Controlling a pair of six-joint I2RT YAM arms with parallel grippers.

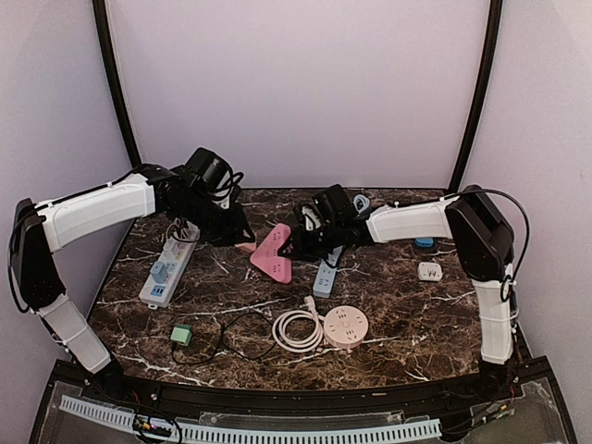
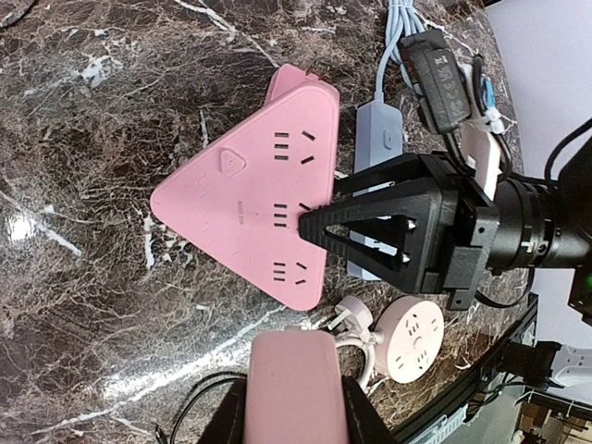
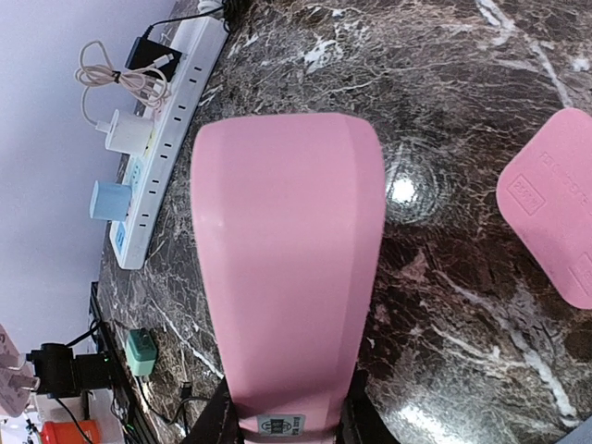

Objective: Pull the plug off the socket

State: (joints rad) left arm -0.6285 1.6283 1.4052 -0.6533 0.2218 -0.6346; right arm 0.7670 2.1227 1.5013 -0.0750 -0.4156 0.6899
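A pink triangular socket strip [image 1: 273, 254] lies mid-table and fills the left wrist view [image 2: 240, 203]. My right gripper [image 1: 296, 242] is shut on its right edge, its black fingers [image 2: 370, 227] clamping the rim. In the right wrist view the strip [image 3: 287, 268] stands between the jaws of that gripper [image 3: 287, 421]. My left gripper [image 1: 236, 233] is shut on a pink plug block [image 2: 294, 388], held just left of the strip and clear of its slots. The plug's labelled face also shows in the right wrist view [image 3: 555, 203].
A white power strip [image 1: 166, 268] with chargers lies at the left. A grey-blue strip [image 1: 326, 273] lies behind the right gripper. A round pink socket [image 1: 345, 326] with a coiled white cable [image 1: 296, 329] and a green adapter [image 1: 181, 334] sit near the front.
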